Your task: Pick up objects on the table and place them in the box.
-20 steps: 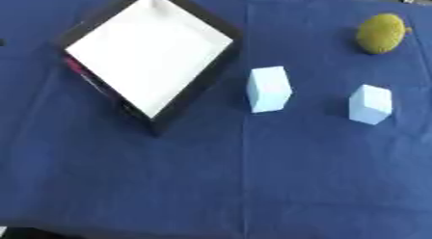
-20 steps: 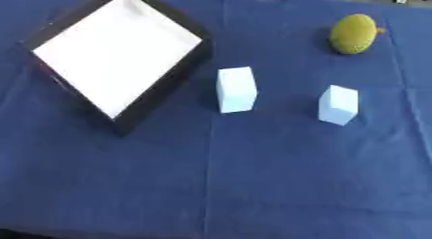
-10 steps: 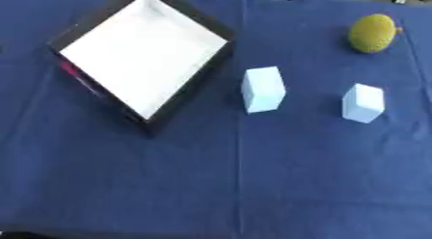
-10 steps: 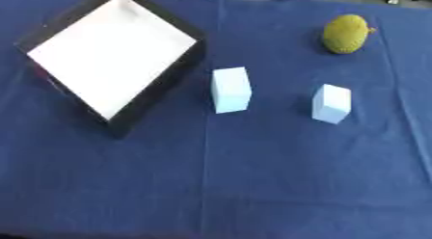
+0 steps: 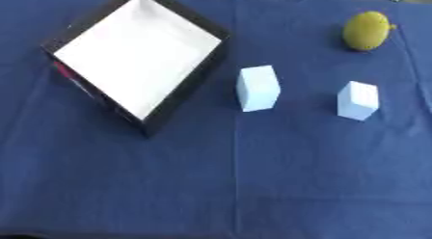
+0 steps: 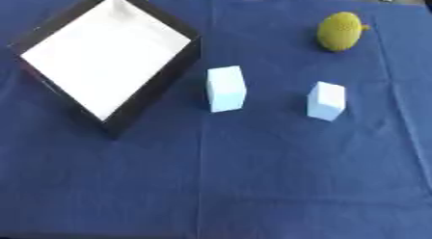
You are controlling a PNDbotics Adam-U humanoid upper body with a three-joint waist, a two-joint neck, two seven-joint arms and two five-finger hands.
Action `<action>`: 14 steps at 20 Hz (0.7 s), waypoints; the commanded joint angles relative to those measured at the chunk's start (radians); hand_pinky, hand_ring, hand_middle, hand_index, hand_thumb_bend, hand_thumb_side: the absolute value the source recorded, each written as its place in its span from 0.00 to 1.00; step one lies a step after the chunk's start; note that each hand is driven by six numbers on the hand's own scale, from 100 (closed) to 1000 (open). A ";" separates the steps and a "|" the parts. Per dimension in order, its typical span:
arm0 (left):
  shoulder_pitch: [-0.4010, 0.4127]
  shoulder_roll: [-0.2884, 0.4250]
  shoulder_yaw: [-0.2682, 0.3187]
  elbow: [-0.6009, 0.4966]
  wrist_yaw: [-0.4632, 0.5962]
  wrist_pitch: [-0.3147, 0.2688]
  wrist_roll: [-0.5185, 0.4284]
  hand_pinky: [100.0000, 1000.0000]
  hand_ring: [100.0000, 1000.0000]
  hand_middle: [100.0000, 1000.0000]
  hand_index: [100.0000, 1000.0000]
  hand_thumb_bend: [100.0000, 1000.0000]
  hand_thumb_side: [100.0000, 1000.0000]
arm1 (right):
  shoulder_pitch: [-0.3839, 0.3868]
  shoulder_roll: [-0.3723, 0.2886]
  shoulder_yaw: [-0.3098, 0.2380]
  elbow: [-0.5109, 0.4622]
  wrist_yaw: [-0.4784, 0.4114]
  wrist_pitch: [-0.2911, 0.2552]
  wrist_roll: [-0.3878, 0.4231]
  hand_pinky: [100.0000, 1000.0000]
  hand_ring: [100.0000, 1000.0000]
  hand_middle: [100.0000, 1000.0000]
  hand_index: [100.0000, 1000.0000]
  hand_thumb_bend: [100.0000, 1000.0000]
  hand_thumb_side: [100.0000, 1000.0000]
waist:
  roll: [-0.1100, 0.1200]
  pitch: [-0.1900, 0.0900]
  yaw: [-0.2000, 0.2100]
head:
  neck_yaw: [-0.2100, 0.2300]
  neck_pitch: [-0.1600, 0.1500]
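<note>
A black box [image 5: 182,84] with a white inside lies turned like a diamond at the upper left of the blue cloth, and nothing shows inside it. Just right of it stands a pale blue block [image 5: 257,87]. A second, smaller pale blue block [image 5: 357,100] stands further right. A yellow-green fruit [image 5: 367,31] lies at the upper right. Neither hand shows in either view.
The blue cloth [image 5: 253,185] covers the whole table, with a fold line running down its middle. The table's far edge shows as a thin strip along the top.
The whole picture has slid slightly left, so the camera has moved. The box, both blocks and the fruit keep their places relative to one another.
</note>
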 commanded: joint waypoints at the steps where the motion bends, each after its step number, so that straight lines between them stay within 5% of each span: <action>1: 0.003 0.061 -0.004 0.011 0.014 -0.045 -0.018 0.52 0.75 0.76 0.76 0.00 0.59 | -0.027 0.005 0.013 -0.012 0.011 -0.280 0.286 1.00 0.87 0.80 0.90 0.00 0.28 | 0.015 -0.037 -0.001 | -0.003 0.000; 11: 0.016 0.080 -0.010 0.026 0.028 -0.076 -0.033 0.52 0.75 0.75 0.76 0.00 0.58 | -0.001 0.036 0.055 -0.053 0.008 -0.234 0.329 1.00 0.87 0.80 0.90 0.00 0.27 | 0.021 -0.039 0.004 | -0.008 0.000; 14: 0.014 0.076 -0.011 0.022 0.032 -0.072 -0.036 0.52 0.74 0.75 0.75 0.00 0.59 | 0.004 0.062 0.073 -0.053 0.029 -0.223 0.331 1.00 0.87 0.80 0.90 0.00 0.34 | 0.020 -0.039 0.006 | -0.011 0.000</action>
